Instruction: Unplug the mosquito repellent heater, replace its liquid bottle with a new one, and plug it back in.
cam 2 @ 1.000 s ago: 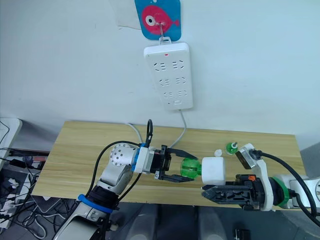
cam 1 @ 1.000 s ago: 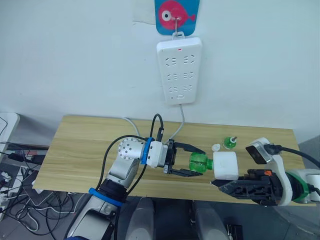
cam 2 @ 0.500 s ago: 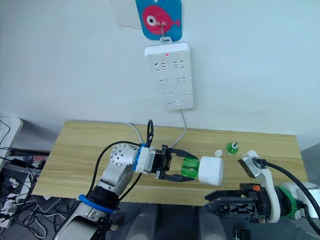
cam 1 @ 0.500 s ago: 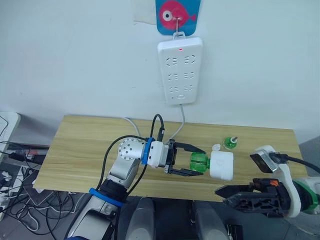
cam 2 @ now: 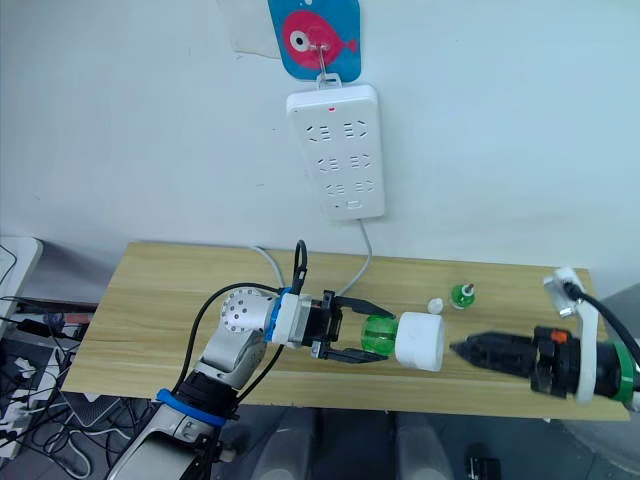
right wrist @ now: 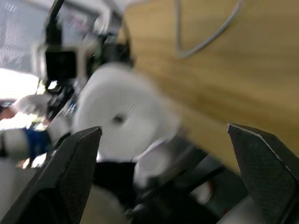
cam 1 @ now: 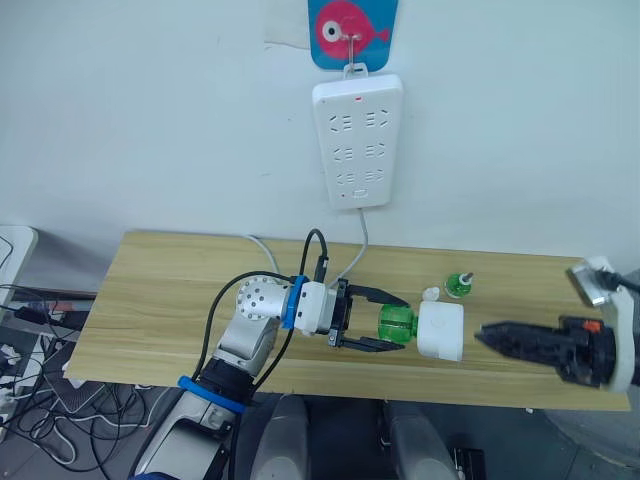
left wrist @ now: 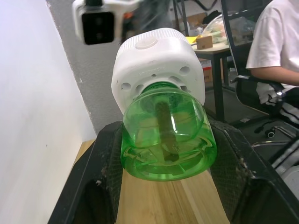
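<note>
My left gripper [cam 1: 385,320] holds the green bottle with the heater still on it, above the bench.

From the left: my left gripper pinches the green bottle [cam 1: 397,325] between its two black fingers over the wooden bench [cam 1: 160,300]. The white heater [cam 1: 441,331] sits on the bottle's far end, lying sideways, held up by the bottle. Behind it on the bench stand a small white cap [cam 1: 431,294] and a second green bottle [cam 1: 459,286], upright. My right gripper [cam 1: 490,337] points at the heater from just beside it, apart from it, fingers spread in the wrist view. On the wall above hangs the power strip [cam 1: 358,140].
</note>
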